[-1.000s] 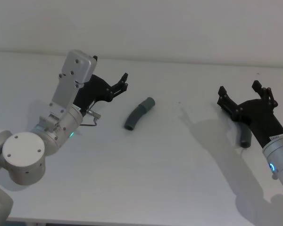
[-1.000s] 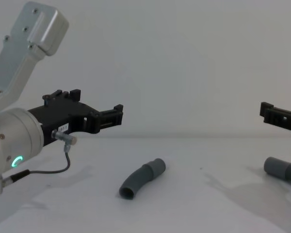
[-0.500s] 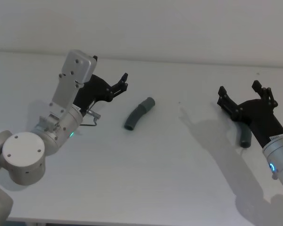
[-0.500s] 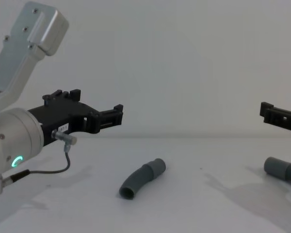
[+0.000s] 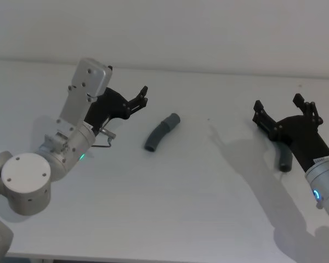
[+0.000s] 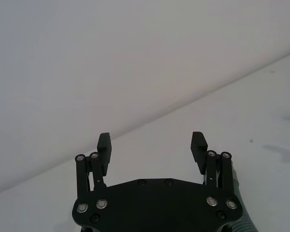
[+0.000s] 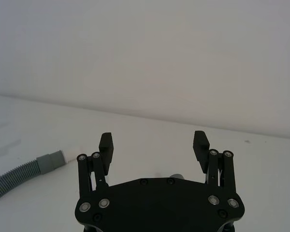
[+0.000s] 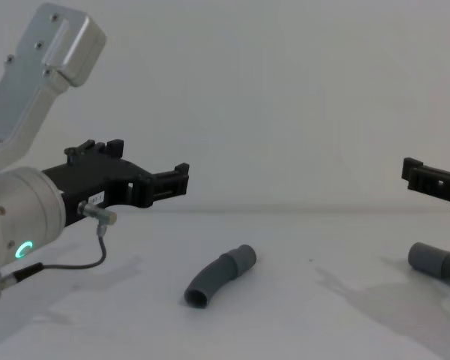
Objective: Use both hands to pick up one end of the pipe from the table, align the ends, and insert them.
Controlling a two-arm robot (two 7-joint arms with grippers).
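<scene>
One curved ribbed pipe (image 5: 160, 132) piece lies mid-table, also visible in the chest view (image 8: 217, 276); its smooth cuff with a white tip (image 7: 52, 160) points toward the right side. My left gripper (image 5: 142, 96) hovers open to the left of it, above the table (image 5: 181, 213), its fingers wide apart (image 6: 152, 141). The second pipe piece (image 5: 285, 159) lies on the right, partly hidden under my right gripper (image 5: 278, 105), which hangs open above it (image 7: 153, 141). In the chest view that piece's cuff (image 8: 429, 259) rests at the right edge.
A pale wall (image 5: 208, 33) rises behind the table's far edge. A thin grey cable (image 8: 75, 262) loops from the left wrist. Bare white surface stretches between the two pipe pieces and toward the front edge.
The left arm has shifted very slightly to the left. Both pipe pieces and the right gripper stay where they were.
</scene>
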